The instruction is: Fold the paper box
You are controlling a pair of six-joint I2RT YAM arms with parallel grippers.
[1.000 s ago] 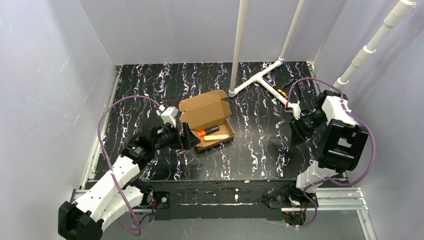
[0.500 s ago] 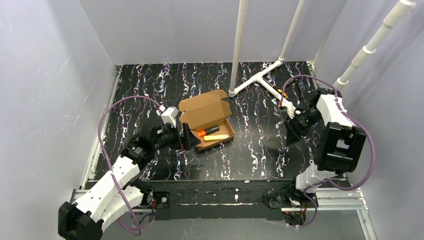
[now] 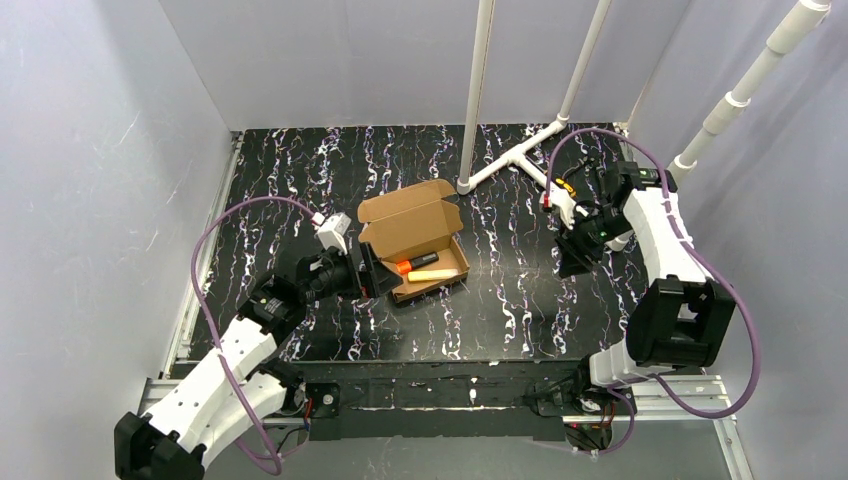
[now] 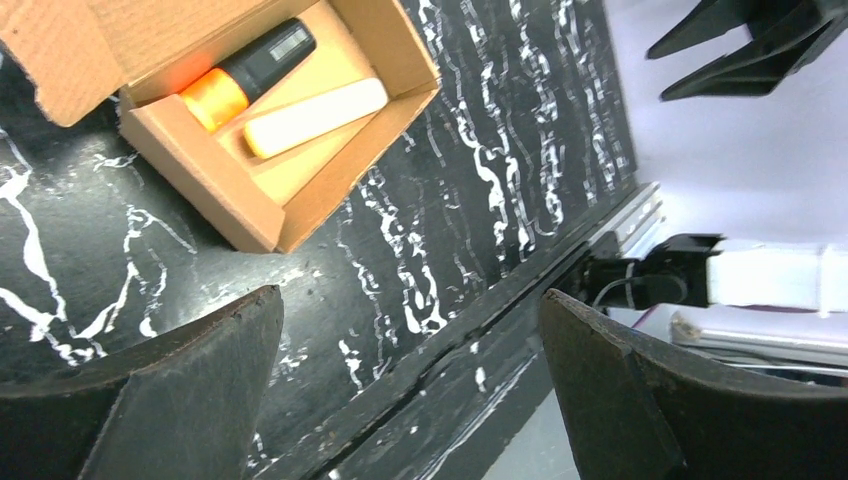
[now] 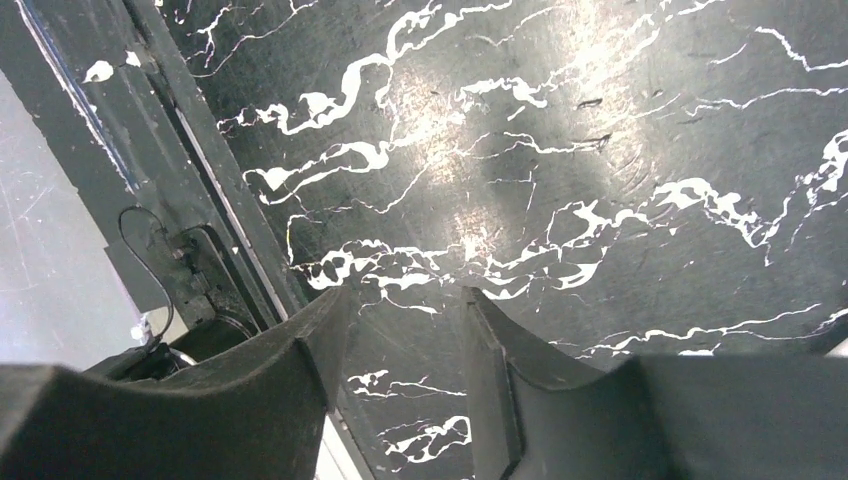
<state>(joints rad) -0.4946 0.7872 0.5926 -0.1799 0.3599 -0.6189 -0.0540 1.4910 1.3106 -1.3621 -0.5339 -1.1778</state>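
While its lid stands open at the back, the paper box (image 3: pixel 415 235) holds an orange marker (image 3: pixel 412 263) and a yellow marker (image 3: pixel 432 274); plain brown cardboard, it sits left of centre on the counter (image 3: pixel 500 300); the left fingers (image 4: pixel 150 390), spread wide and empty, hang just beside its left wall; the right fingers (image 5: pixel 250 400), partly parted, grasp nothing, well apart to the right; white pipes (image 3: pixel 520 155) lie behind.

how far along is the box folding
Done: the paper box has its tray walls up, with the orange marker and yellow marker inside. In hand: nothing; the left gripper is open beside the box, the right gripper open and apart. Left: closing the upright lid.
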